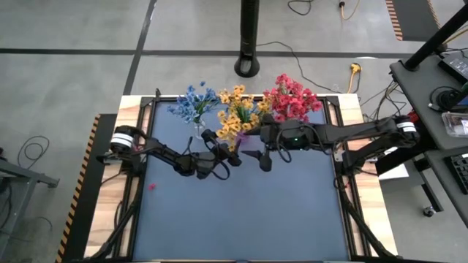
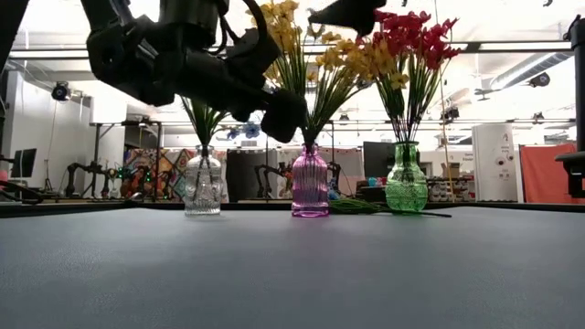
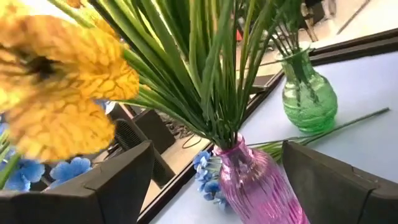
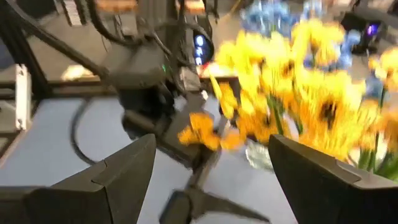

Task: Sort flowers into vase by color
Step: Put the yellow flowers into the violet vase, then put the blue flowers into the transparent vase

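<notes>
The flowers (image 1: 241, 109) stand grouped by colour in three vases, except a blue one still lying on the table; both left gripper (image 1: 232, 158) and right gripper (image 1: 257, 158) hover beside them, jaws released and empty.

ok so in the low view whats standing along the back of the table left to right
clear vase → pink vase holding the yellow flowers → green vase holding the red flowers
</notes>
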Robot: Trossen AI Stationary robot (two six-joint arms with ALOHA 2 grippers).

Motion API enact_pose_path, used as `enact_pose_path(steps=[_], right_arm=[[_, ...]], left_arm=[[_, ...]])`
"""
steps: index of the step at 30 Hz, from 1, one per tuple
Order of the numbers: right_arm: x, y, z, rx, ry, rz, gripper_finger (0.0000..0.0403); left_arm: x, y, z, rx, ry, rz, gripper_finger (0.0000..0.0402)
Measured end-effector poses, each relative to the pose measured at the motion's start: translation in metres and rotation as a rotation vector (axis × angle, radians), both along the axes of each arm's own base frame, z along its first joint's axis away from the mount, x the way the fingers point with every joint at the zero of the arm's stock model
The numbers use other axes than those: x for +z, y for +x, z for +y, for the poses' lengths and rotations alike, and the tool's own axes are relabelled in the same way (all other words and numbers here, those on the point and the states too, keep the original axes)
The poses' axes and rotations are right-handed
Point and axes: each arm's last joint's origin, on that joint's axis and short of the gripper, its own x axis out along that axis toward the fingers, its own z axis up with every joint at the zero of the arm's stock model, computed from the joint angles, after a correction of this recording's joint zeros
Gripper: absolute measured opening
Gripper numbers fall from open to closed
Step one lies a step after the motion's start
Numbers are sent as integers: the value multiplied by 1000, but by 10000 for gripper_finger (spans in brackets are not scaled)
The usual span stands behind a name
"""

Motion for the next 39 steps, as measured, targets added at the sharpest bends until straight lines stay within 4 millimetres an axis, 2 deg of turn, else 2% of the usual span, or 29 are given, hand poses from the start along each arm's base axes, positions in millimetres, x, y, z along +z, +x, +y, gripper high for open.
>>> enact_pose_path(steps=[5, 12, 16, 25, 31, 34, 39], right_arm=[[8, -5, 9, 33, -10, -33, 306], [19, -17, 30, 104, 11, -72, 306], [23, -25, 48, 159, 42, -83, 306], [12, -49, 78, 185, 253, 122, 306], [-15, -69, 81, 43, 389, 445, 306], [-29, -77, 75, -144, 373, 558, 306], [-53, -88, 61, -456, 328, 646, 305]], left_arm=[[15, -14, -7, -58, -17, -7, 321], [29, -50, -19, -339, -148, 29, 310], [40, -67, -29, -410, -189, 62, 310], [68, -87, -47, -488, -197, 84, 310], [84, -93, -54, -483, -263, 199, 310], [88, -94, -53, -443, -321, 268, 310], [86, -98, -53, -404, -376, 333, 310]])
